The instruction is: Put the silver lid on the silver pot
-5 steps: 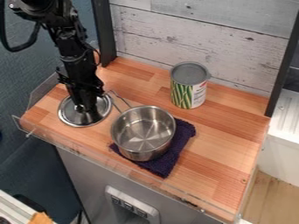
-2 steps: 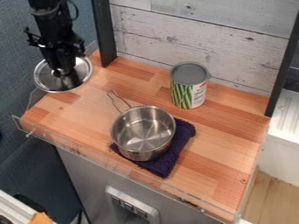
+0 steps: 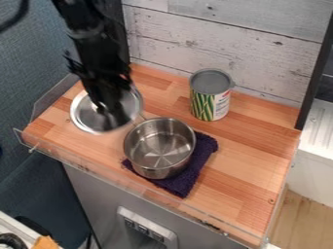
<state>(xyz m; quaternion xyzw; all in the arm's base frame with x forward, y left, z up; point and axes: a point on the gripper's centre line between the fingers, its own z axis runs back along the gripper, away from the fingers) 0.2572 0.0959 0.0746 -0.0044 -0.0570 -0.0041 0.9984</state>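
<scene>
Carrying the silver lid point(image 3: 84, 113) across to the silver pot point(image 3: 158, 154) is, I'd judge, the step you have in hand, and it turns on one offset: the pot lies down and to the right of the lid. The lid is left of centre in the frame; the pot stands upright near the middle, its open mouth facing up. The lid is round, so you have no long axis to line up. What matters is bringing its centre over the pot's centre, with the two rims level.

Your black gripper point(image 3: 105, 108) hangs down over the lid, closed on it around the knob at its middle. You can't tell exactly how narrow the gap is, or how firm the grip.

Watch the pot's wire handle point(image 3: 141, 116). It runs from the rim towards the upper left, and the lid overlaps it in the picture. I can't tell how much height lies between them, so you'd do well to keep the lid high as you cross; a low pass could snag the handle and twist the pot on the dark cloth point(image 3: 187, 181) beneath it.

The can point(image 3: 211, 99), up and to the right of the pot, looks well off your line. Once centred, lower straight and let go gently; if the lid tips in your grip, one edge could drop inside the rim.
</scene>
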